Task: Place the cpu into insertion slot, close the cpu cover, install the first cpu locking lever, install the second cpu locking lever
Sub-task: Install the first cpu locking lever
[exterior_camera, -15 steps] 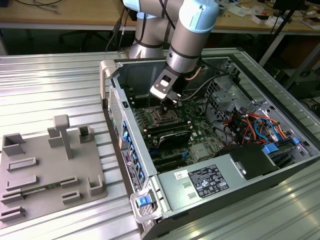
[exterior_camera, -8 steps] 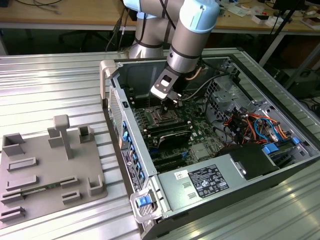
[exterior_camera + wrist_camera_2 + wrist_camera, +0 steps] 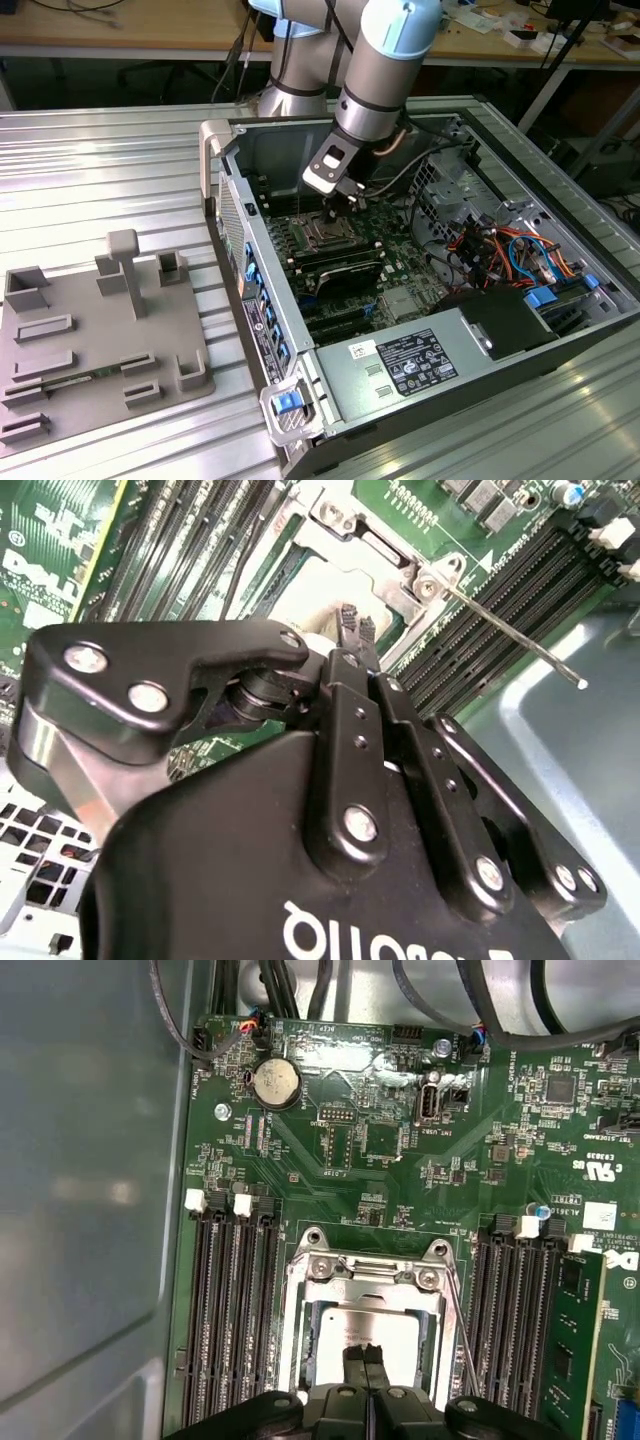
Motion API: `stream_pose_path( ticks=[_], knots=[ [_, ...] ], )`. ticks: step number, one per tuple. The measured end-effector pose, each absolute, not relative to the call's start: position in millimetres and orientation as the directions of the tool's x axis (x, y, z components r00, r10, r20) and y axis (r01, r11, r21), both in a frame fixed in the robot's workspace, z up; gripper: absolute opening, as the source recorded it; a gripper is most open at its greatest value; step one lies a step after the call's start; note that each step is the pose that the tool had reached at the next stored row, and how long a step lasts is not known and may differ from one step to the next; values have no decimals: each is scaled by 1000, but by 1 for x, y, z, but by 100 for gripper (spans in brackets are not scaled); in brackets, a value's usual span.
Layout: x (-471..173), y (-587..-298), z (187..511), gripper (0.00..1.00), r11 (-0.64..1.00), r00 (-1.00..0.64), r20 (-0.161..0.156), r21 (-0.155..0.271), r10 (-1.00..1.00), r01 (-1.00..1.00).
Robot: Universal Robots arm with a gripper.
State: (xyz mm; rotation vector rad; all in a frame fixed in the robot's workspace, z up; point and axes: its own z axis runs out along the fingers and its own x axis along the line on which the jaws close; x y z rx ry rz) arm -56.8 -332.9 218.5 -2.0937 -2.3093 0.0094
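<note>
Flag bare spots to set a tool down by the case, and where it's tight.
Free: ribbed table around the grey fixture tray; table corner by the power supply. Crowded: insertion slot under the gripper; cable bundle.

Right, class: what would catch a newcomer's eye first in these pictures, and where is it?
The black tool, fingertips together, points down at the silver cpu in the middle of the green motherboard. The cpu cover lies flat around the chip, and a thin locking lever sticks out at an angle beside it.
</note>
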Motion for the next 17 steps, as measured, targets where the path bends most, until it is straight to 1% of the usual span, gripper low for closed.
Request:
stream_pose_path(
  ticks=[1,6,11,17],
  knots=[
    [-57,-333,219,11,107,-106,14,-21,994,994],
    [-57,-333,220,11,249,-249,14,-23,968,968],
    [-57,-333,227,11,295,-294,14,-22,956,955],
    [-57,-333,228,11,336,-336,14,-23,942,941]
  ],
)
